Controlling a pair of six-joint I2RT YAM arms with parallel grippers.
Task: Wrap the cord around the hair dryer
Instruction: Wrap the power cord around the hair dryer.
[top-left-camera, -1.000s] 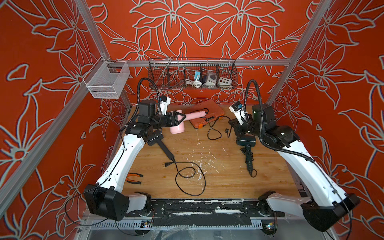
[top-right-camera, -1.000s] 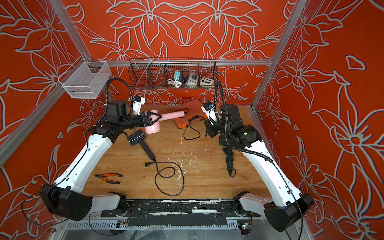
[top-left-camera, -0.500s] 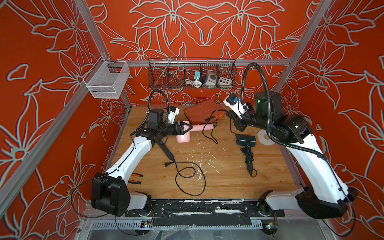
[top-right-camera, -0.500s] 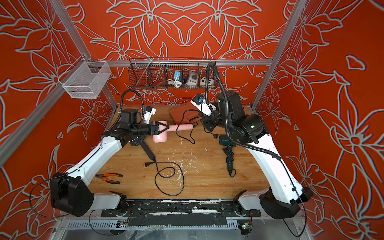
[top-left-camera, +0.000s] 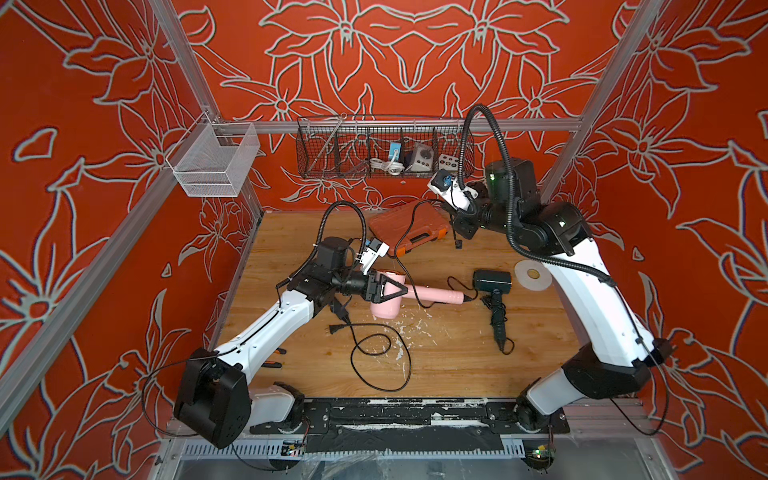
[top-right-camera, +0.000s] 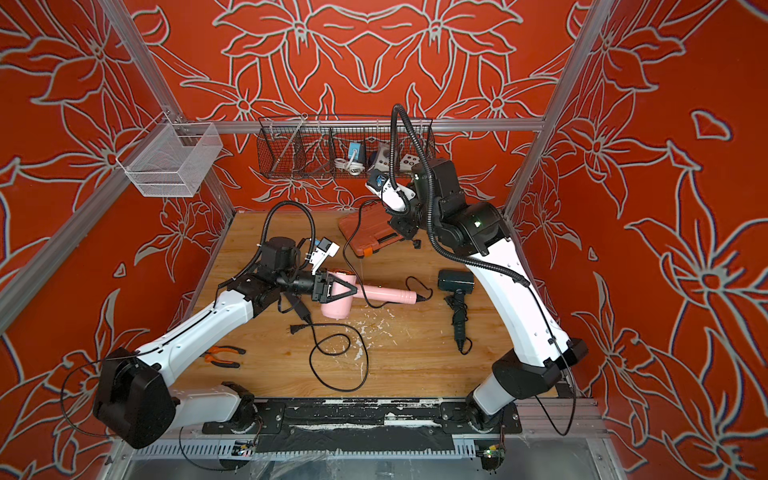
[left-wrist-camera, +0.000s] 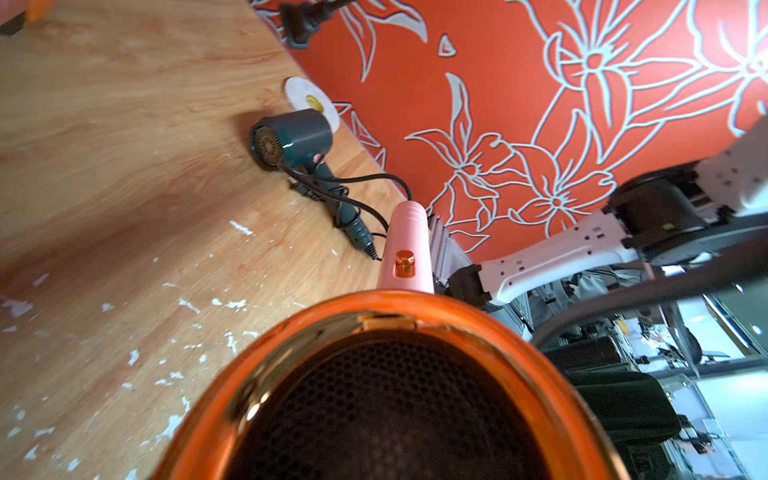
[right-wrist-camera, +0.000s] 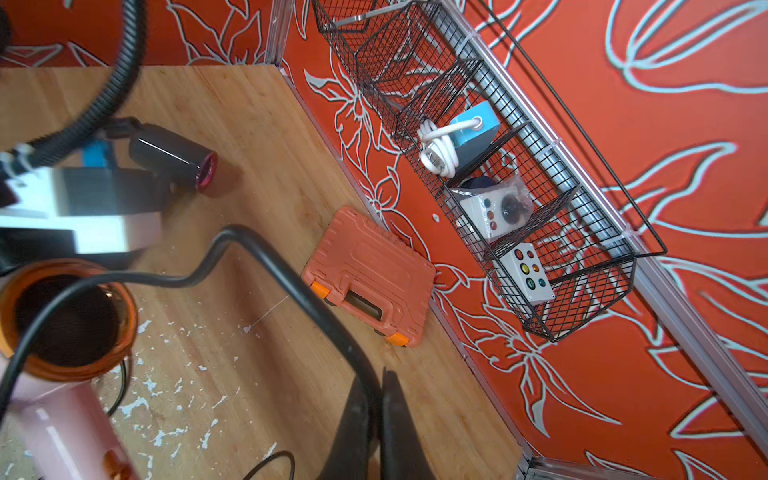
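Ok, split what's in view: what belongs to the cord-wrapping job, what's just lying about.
Job: pink hair dryer, held by the left gripper; its cord, pinched in the right gripper.
Lying about: black hair dryer, orange case, tape roll, pliers, wire basket.

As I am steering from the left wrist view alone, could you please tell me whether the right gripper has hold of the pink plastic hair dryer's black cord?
Observer: Yes, the right gripper is shut on the black cord, raised near the orange plastic tool case.
Operator: Is the cord wound on yet?
Observer: It only crosses the handle of the pink plastic hair dryer once.
Operator: And my own grip?
Observer: The left gripper clasps the dryer where head meets handle.
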